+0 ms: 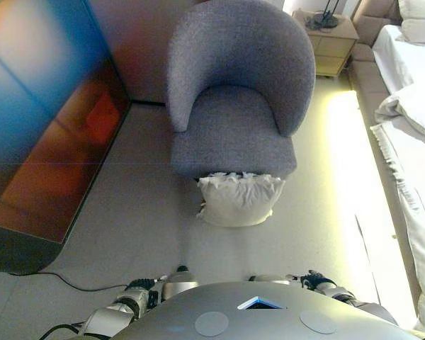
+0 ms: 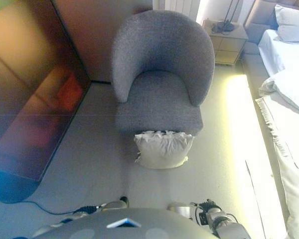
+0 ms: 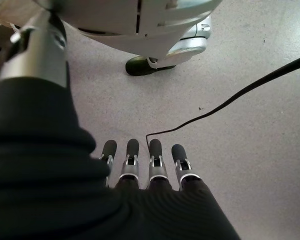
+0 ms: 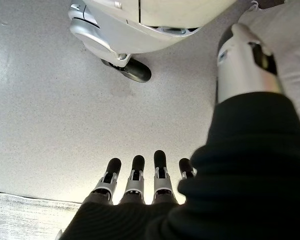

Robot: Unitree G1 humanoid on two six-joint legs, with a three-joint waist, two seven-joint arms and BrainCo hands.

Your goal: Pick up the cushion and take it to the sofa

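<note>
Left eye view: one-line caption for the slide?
White cushion lying on the floor against the front of a grey armchair, not yet picked up; bed along the right side.

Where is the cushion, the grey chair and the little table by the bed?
cushion [image 1: 239,200], left eye view, middle of its front.
grey chair [image 1: 230,127], left eye view, on the seat.
bedside table [image 1: 334,47], left eye view, its drawer front.

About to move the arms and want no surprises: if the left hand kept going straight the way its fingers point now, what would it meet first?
Probably the floor. In the left wrist view the left hand hangs with straight fingers aimed down at bare floor, holding nothing. The cushion is not in that line; it sits ahead against the grey armchair.
</note>
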